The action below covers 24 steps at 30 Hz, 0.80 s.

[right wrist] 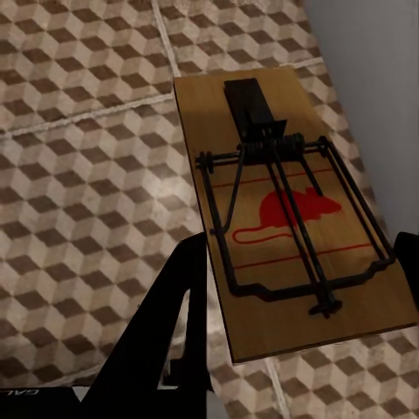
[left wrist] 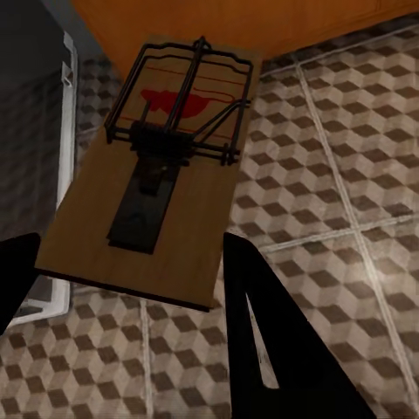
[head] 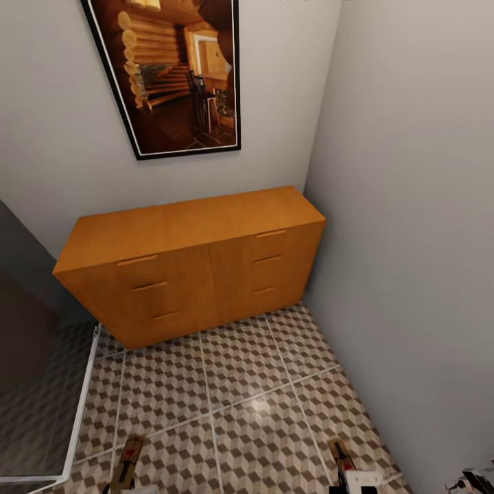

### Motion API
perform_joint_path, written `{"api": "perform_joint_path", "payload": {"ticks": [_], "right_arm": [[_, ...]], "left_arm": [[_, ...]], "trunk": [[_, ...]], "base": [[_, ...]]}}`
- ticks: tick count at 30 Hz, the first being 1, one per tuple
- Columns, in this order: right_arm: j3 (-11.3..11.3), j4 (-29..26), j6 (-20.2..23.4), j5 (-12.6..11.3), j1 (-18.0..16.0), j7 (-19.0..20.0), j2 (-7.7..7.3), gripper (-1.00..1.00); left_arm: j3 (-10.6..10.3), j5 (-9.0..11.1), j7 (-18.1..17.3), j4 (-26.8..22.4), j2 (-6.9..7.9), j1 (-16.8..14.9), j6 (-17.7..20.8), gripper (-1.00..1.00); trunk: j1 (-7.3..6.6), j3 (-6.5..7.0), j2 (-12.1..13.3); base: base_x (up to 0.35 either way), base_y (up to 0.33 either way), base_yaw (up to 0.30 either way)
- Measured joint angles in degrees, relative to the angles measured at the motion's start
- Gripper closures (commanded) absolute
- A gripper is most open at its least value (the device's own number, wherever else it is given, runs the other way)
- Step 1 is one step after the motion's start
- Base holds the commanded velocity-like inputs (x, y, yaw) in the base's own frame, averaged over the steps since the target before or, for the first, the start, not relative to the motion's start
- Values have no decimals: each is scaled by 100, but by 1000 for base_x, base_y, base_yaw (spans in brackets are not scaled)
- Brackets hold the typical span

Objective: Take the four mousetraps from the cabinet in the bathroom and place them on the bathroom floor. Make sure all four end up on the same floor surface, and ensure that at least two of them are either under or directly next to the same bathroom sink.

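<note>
Each end effector grips one mousetrap: left end effector holds left mousetrap, right end effector holds right mousetrap. Boards point lengthwise toward cabinet, above tiled floor.

Looked like a tiled room in a home, most likely a bathroom corner. Floored with large square tiles printed in a brown, beige and cream cube pattern, divided by thin pale grout lines. Enclosed by plain pale grey walls meeting at a corner. Furnished with a low wide orange-brown wooden sideboard with six slim bar handles, set against the back wall. Decorated above with a black-framed picture of a log-cabin interior. Bordered at the left of the head view by a dark glass panel with a white frame, consistent with a shower enclosure.
</note>
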Motion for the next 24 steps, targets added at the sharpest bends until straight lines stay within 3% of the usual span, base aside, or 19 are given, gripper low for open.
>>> {"api": "perform_joint_path", "payload": {"ticks": [11,24], "right_arm": [[0,44,-171,-3,0,-1,6,100],[0,53,-173,-4,0,-1,8,100]], "left_arm": [[1,2,-1,298,-105,-1,16,100],[-5,3,-21,322,-125,-1,26,100]], "trunk": [[0,97,0],[0,218,0]], "base": [[0,0,0],[0,0,0]]}}
